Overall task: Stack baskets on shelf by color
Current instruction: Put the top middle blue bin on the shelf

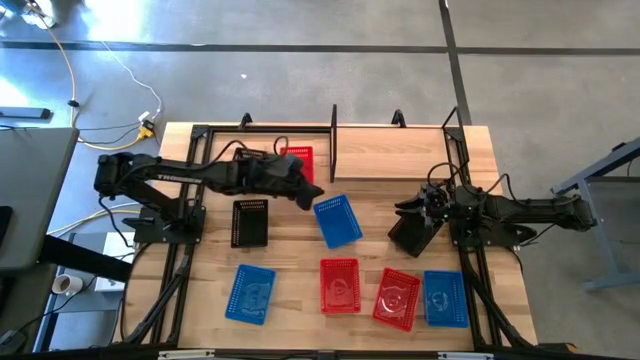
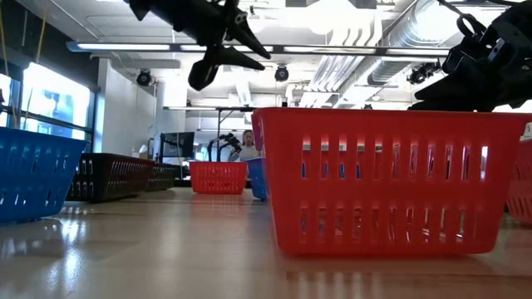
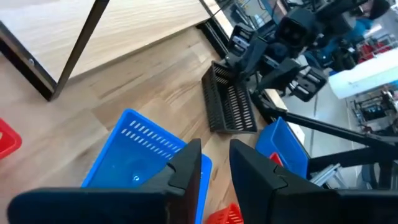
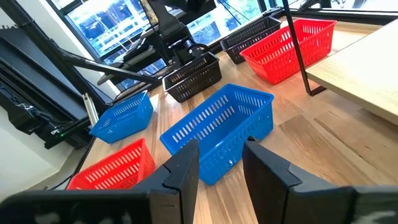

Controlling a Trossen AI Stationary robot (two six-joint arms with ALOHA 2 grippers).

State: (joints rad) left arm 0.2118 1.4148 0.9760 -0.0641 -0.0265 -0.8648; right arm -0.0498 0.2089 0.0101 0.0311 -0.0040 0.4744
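Note:
A blue basket (image 1: 337, 220) (image 3: 134, 155) (image 4: 217, 130) rests on its base mid-table, just in front of the shelf (image 1: 333, 148). My left gripper (image 1: 312, 195) (image 3: 214, 146) hovers open above the basket's far-left end, slanting down, with nothing between its fingers. A red basket (image 1: 297, 158) sits beside the shelf's left upright. My right gripper (image 1: 408, 215) (image 4: 221, 149) waits open at the right, pointing at the blue basket. A black basket (image 1: 410, 232) (image 3: 230, 109) stands upright under it; I cannot tell whether they touch.
Another black basket (image 1: 250, 222) sits left of centre. Along the near edge lie a blue basket (image 1: 250, 293), two red ones (image 1: 340, 285) (image 1: 397, 297) and another blue one (image 1: 444, 298). Bare wood shows on the shelf base (image 1: 390, 160). A person is in the room beyond the table (image 2: 247, 145).

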